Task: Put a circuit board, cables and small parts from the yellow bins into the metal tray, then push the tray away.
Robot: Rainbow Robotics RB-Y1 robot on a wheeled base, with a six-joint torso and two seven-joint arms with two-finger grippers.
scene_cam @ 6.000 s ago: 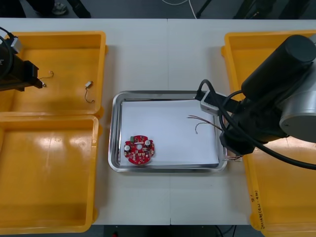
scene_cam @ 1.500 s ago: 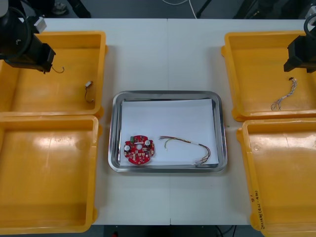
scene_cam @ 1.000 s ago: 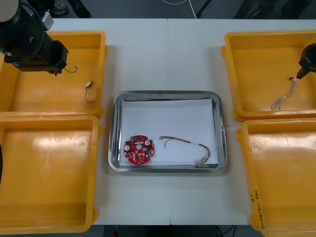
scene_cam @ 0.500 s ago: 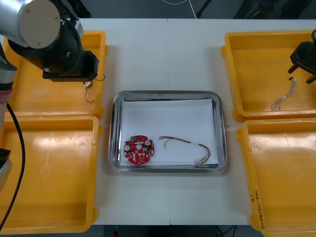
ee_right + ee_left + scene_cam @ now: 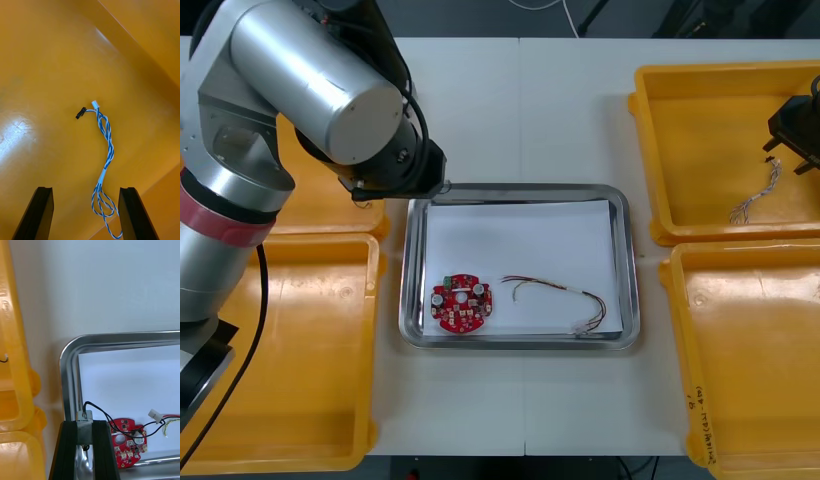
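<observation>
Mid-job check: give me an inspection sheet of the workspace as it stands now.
Surface: light table; yellow bins, two at each side; metal tray between them, white inside.
Job's things: red circuit board lies in the tray's near-left part; small metal part with a black lead is held in the left gripper.
Clutter: nothing seen.
Grippers: left gripper shut on the small metal part, at the tray's far-left corner; right gripper open over the far right bin.
Cables: red and yellow cable lies in the tray beside the board; blue and white cable lies on the far right bin's floor.
Surroundings: dark floor beyond the table; nothing touching the work.
</observation>
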